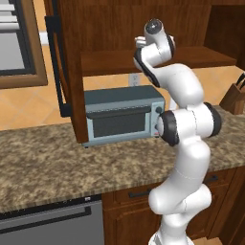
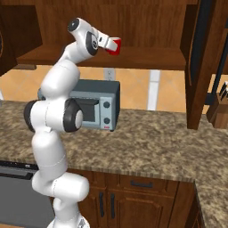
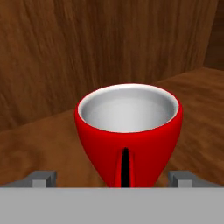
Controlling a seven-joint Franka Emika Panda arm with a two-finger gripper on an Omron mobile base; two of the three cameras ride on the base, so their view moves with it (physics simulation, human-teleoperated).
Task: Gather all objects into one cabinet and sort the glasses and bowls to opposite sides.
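Note:
A small glossy red cup with a white inside stands upright on the board of the dark brown wall cabinet, close to its back wall. My gripper reaches into the cabinet and straddles the cup low down. Its two fingertips stand wide apart, with a gap to the cup's sides, so it is open. In the right base view the red cup sits at the tip of the gripper over the shelf board. The mug, the black bowl and other cups are out of view.
A grey toaster oven stands on the speckled counter below the cabinet. The open cabinet door with its black bar handle hangs at the left. A knife block sits at the right.

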